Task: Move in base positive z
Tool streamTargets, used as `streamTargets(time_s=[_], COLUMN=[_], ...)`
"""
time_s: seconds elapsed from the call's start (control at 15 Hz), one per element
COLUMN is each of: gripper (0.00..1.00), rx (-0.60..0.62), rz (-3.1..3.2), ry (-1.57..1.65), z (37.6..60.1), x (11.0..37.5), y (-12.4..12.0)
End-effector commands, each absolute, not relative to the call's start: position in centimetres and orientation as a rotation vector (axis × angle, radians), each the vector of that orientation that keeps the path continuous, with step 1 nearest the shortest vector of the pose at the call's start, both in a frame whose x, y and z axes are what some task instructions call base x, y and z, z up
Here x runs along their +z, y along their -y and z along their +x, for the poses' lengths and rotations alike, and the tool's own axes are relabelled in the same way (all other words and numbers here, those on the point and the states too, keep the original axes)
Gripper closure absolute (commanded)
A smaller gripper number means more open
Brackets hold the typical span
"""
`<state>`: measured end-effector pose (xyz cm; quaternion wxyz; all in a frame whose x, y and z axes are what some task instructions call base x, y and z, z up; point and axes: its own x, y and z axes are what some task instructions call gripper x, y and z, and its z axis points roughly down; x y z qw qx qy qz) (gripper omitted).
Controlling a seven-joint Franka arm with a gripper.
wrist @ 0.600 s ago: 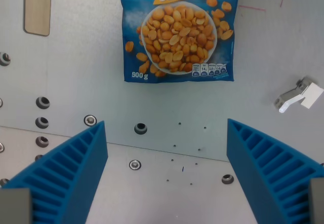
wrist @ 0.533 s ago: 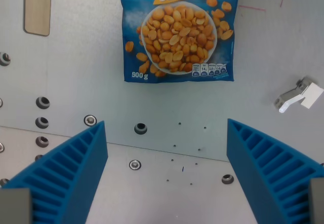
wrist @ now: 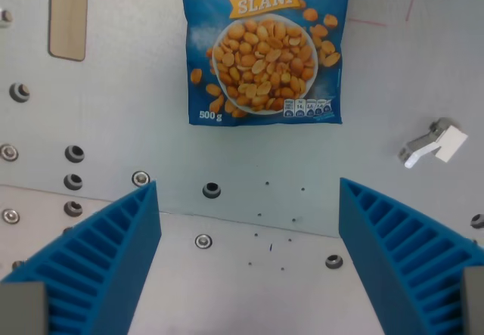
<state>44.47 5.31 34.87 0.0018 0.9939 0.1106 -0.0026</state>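
My gripper (wrist: 249, 199) is open and empty, its two blue ribbed fingers (wrist: 98, 267) framing the bottom of the wrist view, one at the view's left and one at the view's right. Between them lies bare grey metal table (wrist: 249, 161). A blue bag of salted peanuts (wrist: 266, 48) lies flat on the table at the top centre, well beyond the fingertips and apart from them. Its top edge is cut off by the frame.
A wooden slot or strip (wrist: 69, 13) sits at the top left. A small white and grey clip (wrist: 431, 144) lies at the wrist view's right. Several bolt holes and screws (wrist: 212, 190) dot the plate, and a plate seam runs across below them.
The whole scene has shrunk slightly and more of the table shows at the edges, so the camera has risen away from the table. The fingers stay open as before.
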Motion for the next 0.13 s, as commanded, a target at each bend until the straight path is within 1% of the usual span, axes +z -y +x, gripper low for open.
streamTargets(time_s=[0.07,0.13], gripper=[0.00,0.00], rx=[-0.014,-0.014], rz=[3.119,3.119], ry=[-0.346,-0.346], z=[43.85,43.85], x=[36.83,37.33], y=[-5.16,-5.16])
